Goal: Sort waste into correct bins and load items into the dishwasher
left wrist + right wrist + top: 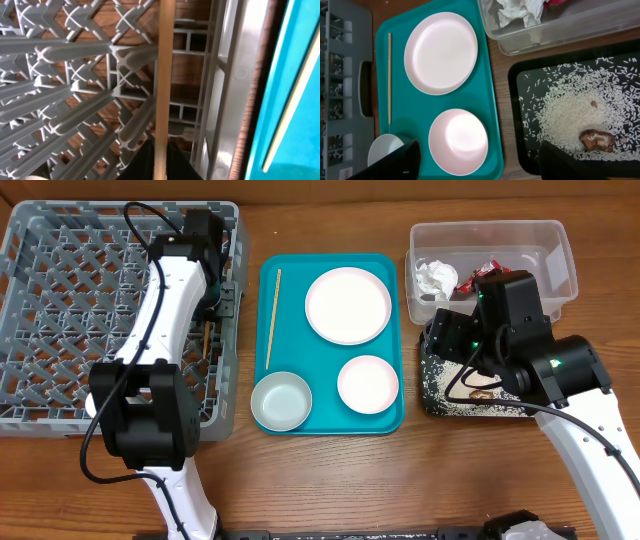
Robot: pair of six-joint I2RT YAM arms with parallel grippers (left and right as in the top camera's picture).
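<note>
My left gripper is shut on a wooden chopstick, held low over the right side of the grey dish rack, inside its lattice wall. The other chopstick lies on the teal tray's left side. On that tray sit a round white plate, a smaller white dish and a pale grey bowl. My right gripper is open and empty, hovering between the teal tray and the black tray, which holds rice and a dark food bit. The clear tub contains a napkin and a red wrapper.
The teal tray lies mid-table between the rack and the two bins. The rack's pegs crowd close around the held chopstick. Bare wooden table runs along the front.
</note>
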